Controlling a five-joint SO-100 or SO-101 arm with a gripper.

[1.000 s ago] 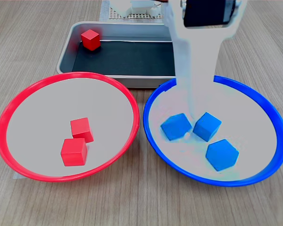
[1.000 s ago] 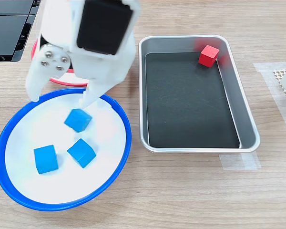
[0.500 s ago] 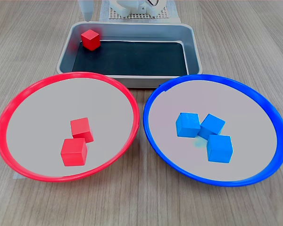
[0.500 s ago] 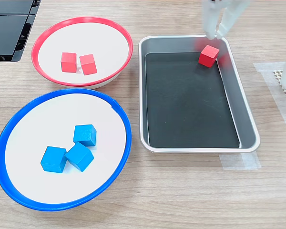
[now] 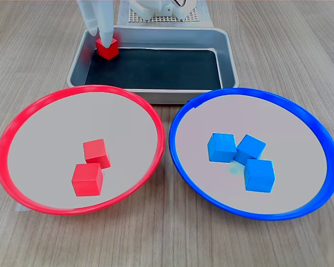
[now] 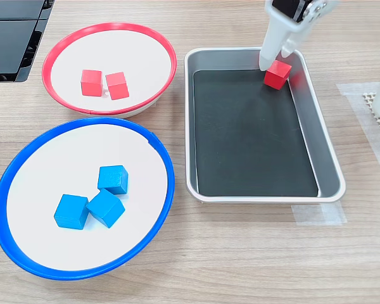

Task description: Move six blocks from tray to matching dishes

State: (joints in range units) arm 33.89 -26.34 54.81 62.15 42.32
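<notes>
Surface: a wood-grain table (image 5: 300, 44) carries the tray and two dishes.
Tray: a silver pan with a black bottom (image 5: 156, 67) (image 6: 253, 126), at the table's far edge in the first exterior view and toward the second exterior view's right.
Last block in tray: one red cube (image 5: 107, 48) (image 6: 277, 74) sits in a corner, the far left corner in the first exterior view, close to the walls.
Gripper: white fingers (image 5: 100, 34) (image 6: 277, 61) reach down into that corner, tips at the cube's top edges. One finger stands on each side of the cube; whether they press it cannot be told.
Red dish: the red-rimmed plate (image 5: 22, 119) (image 6: 63, 44) holds two red cubes (image 5: 91, 168) (image 6: 104, 83), side by side with a small gap between them, near its centre.
Blue dish: the blue-rimmed plate (image 5: 323, 144) (image 6: 6, 183) holds three blue cubes (image 5: 242, 158) (image 6: 92, 199) clustered together, touching, near its centre.
Dishes: rims nearly touching, both beside the tray's long wall.
</notes>
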